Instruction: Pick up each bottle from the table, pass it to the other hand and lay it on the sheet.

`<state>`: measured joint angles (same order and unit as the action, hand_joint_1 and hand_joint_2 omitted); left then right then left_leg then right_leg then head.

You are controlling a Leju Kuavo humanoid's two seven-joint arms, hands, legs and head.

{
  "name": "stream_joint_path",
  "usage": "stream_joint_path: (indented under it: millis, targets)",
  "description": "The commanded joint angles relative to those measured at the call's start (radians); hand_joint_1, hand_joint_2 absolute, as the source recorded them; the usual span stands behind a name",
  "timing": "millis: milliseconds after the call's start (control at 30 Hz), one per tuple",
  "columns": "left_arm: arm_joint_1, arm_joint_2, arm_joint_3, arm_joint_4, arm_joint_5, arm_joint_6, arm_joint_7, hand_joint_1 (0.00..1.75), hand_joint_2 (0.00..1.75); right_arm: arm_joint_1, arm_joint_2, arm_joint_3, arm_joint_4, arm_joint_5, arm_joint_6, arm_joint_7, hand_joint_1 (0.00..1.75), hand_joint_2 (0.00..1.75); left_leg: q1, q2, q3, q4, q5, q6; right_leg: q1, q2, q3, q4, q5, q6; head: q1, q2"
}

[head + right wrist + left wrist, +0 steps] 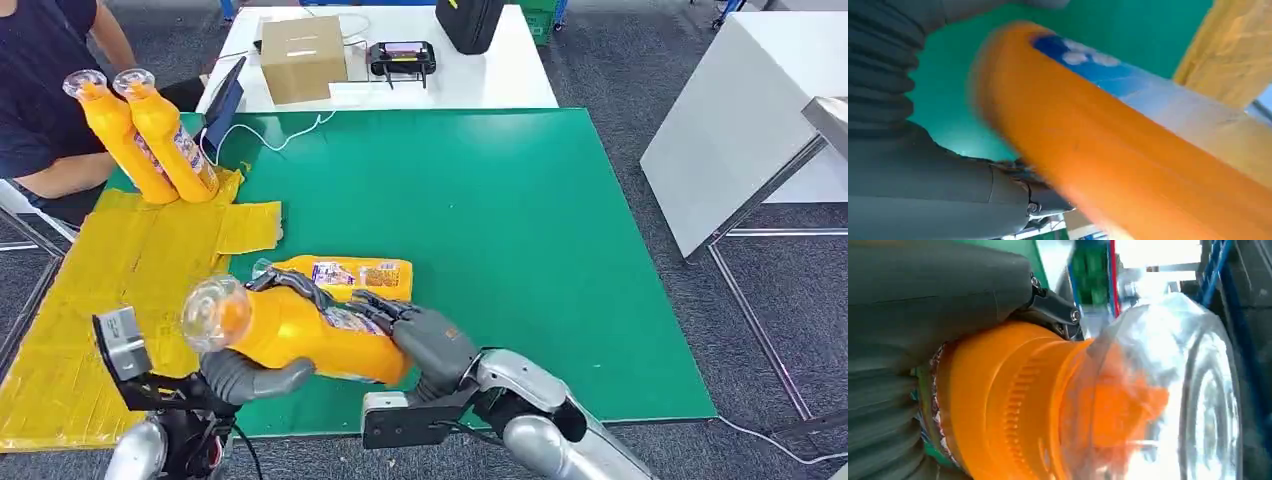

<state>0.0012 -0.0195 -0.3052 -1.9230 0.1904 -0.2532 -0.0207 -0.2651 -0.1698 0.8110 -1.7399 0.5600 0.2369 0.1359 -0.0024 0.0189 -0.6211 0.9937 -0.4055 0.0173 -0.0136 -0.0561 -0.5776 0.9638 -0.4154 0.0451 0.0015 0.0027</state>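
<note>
An orange bottle (300, 338) with a clear cap hangs well above the front of the green table (520, 230), cap pointing left. My left hand (255, 378) grips it by the shoulder, thumb underneath and dark fingers over the top. My right hand (425, 340) is open at its base end. The left wrist view shows the orange neck and clear cap (1013, 405) under a finger of that hand (923, 300). The bottle's body (1098, 150) crosses the right wrist view, blurred, beside that hand (913, 175). A second orange bottle (345, 275) lies on the green just behind. The yellow sheet (90, 290) covers the table's left part.
Two more orange bottles (150, 140) stand leaning at the sheet's far end. A person in a dark top (45, 90) sits behind them at the far left. A cardboard box (302, 57) and a black device (402, 55) rest on the white table beyond.
</note>
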Motion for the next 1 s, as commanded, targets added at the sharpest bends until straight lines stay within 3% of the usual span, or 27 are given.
stream_joint_path:
  millis: [33, 100, 267, 300, 367, 500, 633, 1000]
  targets:
    - [-0.123, 0.097, 0.106, 0.016, -0.693, 0.16, -0.119, 1.75, 1.75, 0.069, -0.061, -0.142, -0.027, -0.009, -0.027, 0.066, 0.0, 0.0, 0.001, -0.005, 0.003, 0.0, -0.001, -0.001, 0.0, 0.0, 0.004, 0.0, -0.002, -0.002, 0.0, 0.0]
    - [-0.132, 0.115, 0.122, 0.019, -0.776, 0.176, -0.129, 1.75, 1.75, 0.095, -0.061, -0.169, -0.051, 0.004, -0.025, 0.073, 0.0, 0.0, 0.001, -0.003, 0.001, 0.0, 0.0, -0.001, 0.001, 0.001, 0.002, 0.0, -0.001, -0.001, 0.001, 0.0]
    - [-0.181, 0.279, 0.091, 0.108, -1.108, 0.217, -0.135, 1.75, 1.75, 0.187, -0.062, -0.272, -0.12, 0.045, -0.035, 0.103, 0.0, 0.0, 0.001, -0.004, 0.005, 0.0, -0.002, -0.002, 0.0, 0.002, 0.006, 0.0, -0.003, -0.002, 0.0, 0.0]
    - [-0.187, 0.286, 0.097, 0.126, -1.104, 0.227, -0.143, 1.75, 1.75, 0.193, -0.064, -0.281, -0.126, 0.046, -0.034, 0.103, 0.0, 0.0, 0.001, -0.004, 0.003, 0.0, -0.001, -0.001, 0.001, 0.0, 0.004, 0.0, -0.002, -0.002, 0.001, 0.0]
    - [-0.228, 0.363, 0.043, 0.184, -1.258, 0.238, -0.125, 1.75, 1.75, 0.143, -0.115, -0.3, -0.111, 0.017, -0.028, 0.095, 0.0, 0.0, 0.001, -0.003, 0.004, 0.0, -0.001, -0.002, 0.0, 0.001, 0.004, 0.0, -0.002, -0.002, 0.0, 0.0]
    - [-0.239, 0.368, 0.041, 0.211, -1.259, 0.247, -0.13, 1.75, 1.75, 0.124, -0.122, -0.323, -0.097, -0.007, -0.012, 0.085, 0.0, 0.0, 0.001, -0.001, 0.003, 0.0, -0.001, -0.001, 0.0, 0.004, 0.003, 0.0, -0.001, -0.002, 0.0, 0.0]
    - [-0.274, 0.441, -0.032, 0.309, -1.336, 0.199, -0.099, 1.75, 1.75, 0.124, -0.119, -0.346, -0.089, -0.009, -0.008, 0.092, 0.0, 0.0, 0.002, -0.004, 0.005, 0.001, -0.001, -0.002, 0.0, 0.003, 0.005, 0.001, -0.002, -0.002, 0.001, 0.0]
    - [-0.43, 0.55, -0.17, 0.673, -1.248, -0.057, -0.056, 1.75, 1.75, 0.019, -0.108, -0.282, 0.003, -0.033, 0.029, 0.114, 0.0, 0.0, 0.001, 0.001, 0.003, -0.001, 0.0, -0.001, 0.0, 0.004, 0.002, 0.0, 0.0, -0.001, 0.0, 0.0]
